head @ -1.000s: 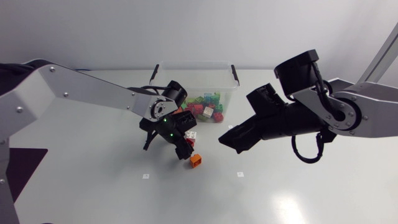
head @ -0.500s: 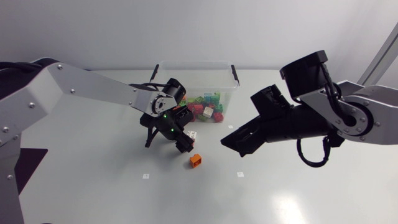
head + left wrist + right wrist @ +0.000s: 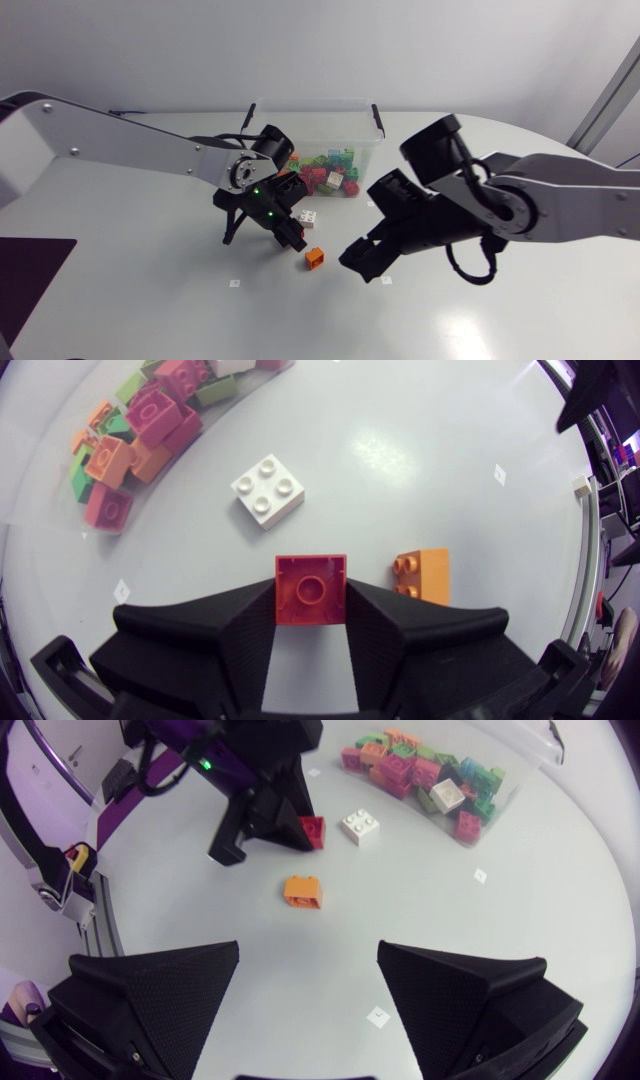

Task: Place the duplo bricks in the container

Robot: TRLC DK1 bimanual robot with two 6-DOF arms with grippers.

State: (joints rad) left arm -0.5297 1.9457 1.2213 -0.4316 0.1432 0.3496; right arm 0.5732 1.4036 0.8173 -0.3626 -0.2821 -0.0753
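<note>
Red square duplo brick (image 3: 311, 585) pinched from two sides between the fingers of the left gripper (image 3: 311, 598), hollow underside with its round tube turned toward the wrist. Just ahead of it, flat on the table (image 3: 150, 300) with studs up: white square four-stud duplo brick (image 3: 268, 490). Beside one finger of the same gripper, also on the table: small orange duplo brick (image 3: 424, 575), lying on its side, studs pointing toward the red one. Farther on, at the back of the table: clear plastic container (image 3: 318, 108) with black clips on its rim, holding a heap of mixed-colour duplo bricks (image 3: 330, 178) in red, green, orange, pink and white. White brick between container and left gripper, apart from both the heap and the orange brick. Right gripper (image 3: 308, 970) over bare table, fingers spread wide with nothing between them, orange brick ahead of it, near but not touching. Left arm in from the left side, right arm from the right, both grippers close together near the table's middle.
</note>
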